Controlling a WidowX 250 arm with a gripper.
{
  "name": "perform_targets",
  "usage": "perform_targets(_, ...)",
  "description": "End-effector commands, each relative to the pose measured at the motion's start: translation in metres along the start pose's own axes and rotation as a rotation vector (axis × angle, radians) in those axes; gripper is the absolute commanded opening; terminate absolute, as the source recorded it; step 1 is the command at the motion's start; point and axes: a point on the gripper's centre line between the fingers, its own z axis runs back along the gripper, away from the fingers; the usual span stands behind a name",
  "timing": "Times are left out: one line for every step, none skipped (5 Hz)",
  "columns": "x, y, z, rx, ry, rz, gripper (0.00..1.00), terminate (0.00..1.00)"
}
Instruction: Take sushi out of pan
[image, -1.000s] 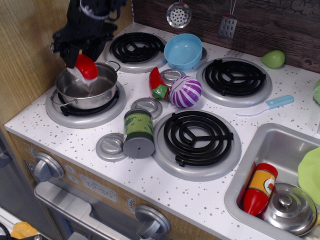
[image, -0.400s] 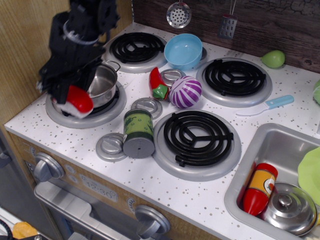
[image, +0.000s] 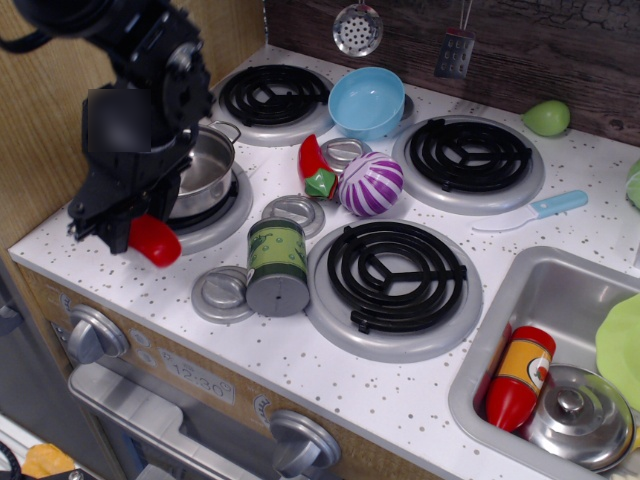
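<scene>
The sushi (image: 154, 240) is held low over the counter edge, front-left of the pan (image: 203, 172), clamped in the gripper (image: 128, 232) (fingers closed on it). If released here, it could roll off the edge. Nothing can be seen inside the pan; the sink (image: 500, 300) holds a bottle (image: 520, 377) and a lid (image: 580, 415).

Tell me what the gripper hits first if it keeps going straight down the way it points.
Probably the white speckled countertop at the front-left burner's edge. The gripper holds the sushi just above it, clear of the pan; depth is uncertain.
</scene>
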Motion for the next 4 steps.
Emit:
perform_targets(0.0121,-0.0055,-0.0060,-0.058,0.002,-0.002,1.00,0.00)
perform_targets(0.0121,-0.0055,-0.0060,-0.058,0.002,-0.002,1.00,0.00)
perform_targets(0.0121,-0.0055,-0.0060,-0.058,0.002,-0.002,1.00,0.00)
perform_targets(0.0121,-0.0055,-0.0060,-0.058,0.002,-0.002,1.00,1.00)
